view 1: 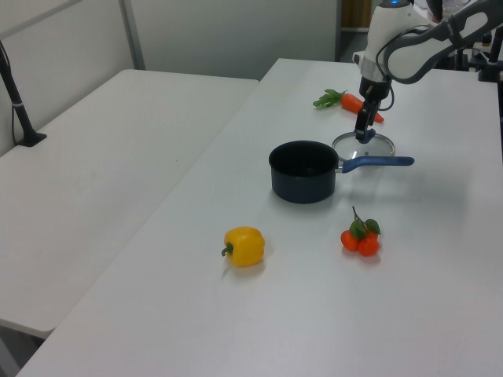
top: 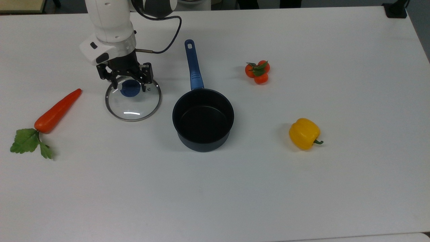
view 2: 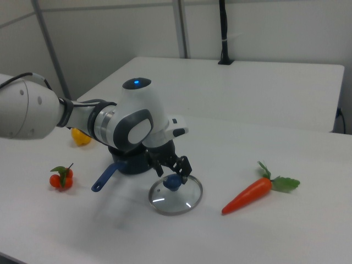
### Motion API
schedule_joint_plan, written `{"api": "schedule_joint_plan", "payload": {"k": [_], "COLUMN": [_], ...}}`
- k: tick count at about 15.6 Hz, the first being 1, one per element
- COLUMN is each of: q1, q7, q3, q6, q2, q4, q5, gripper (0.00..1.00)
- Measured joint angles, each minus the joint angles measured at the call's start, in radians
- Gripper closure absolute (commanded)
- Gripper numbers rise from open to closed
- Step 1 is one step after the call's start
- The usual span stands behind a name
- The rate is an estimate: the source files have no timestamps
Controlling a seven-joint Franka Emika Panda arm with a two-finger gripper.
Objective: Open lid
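While the arm [top: 107,20] points straight down, its fingers [top: 146,79] stand spread either side of the lid [top: 133,101]'s knob [top: 130,89].

The lid [top: 133,102] is seen as a round disc of clear glass bounded by a metal rim, with a round blue knob at its centre; it is laid flat on the white desk [top: 302,188], off the pot. In the top view it is placed toward the desk's upper-left corner, nearer the top edge than the bottom one.
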State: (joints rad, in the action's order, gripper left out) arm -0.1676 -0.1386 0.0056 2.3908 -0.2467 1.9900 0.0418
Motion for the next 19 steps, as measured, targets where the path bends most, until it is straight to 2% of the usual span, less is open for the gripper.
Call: {"api": "schedule_joint_plan", "payload": {"k": [2, 5, 9, 14, 19], "q1": [0.003, 0.016, 0.104, 0.222, 0.234], "q7": [0.000, 0.007, 0.091, 0.129, 0.133], "q3": [0.003, 0.014, 0.023, 0.023, 0.000], "q6": [-0.033, -0.206, -0.426, -0.652, -0.714], "q2": [0.006, 0.026, 0.080, 0.204, 0.267], "q4": [-0.033, -0.144, -0.271, -0.297, -0.297], "q5": [0.000, 0.000, 0.009, 0.045, 0.046], "gripper": [0.00, 0.00, 0.00, 0.00, 0.00]}}
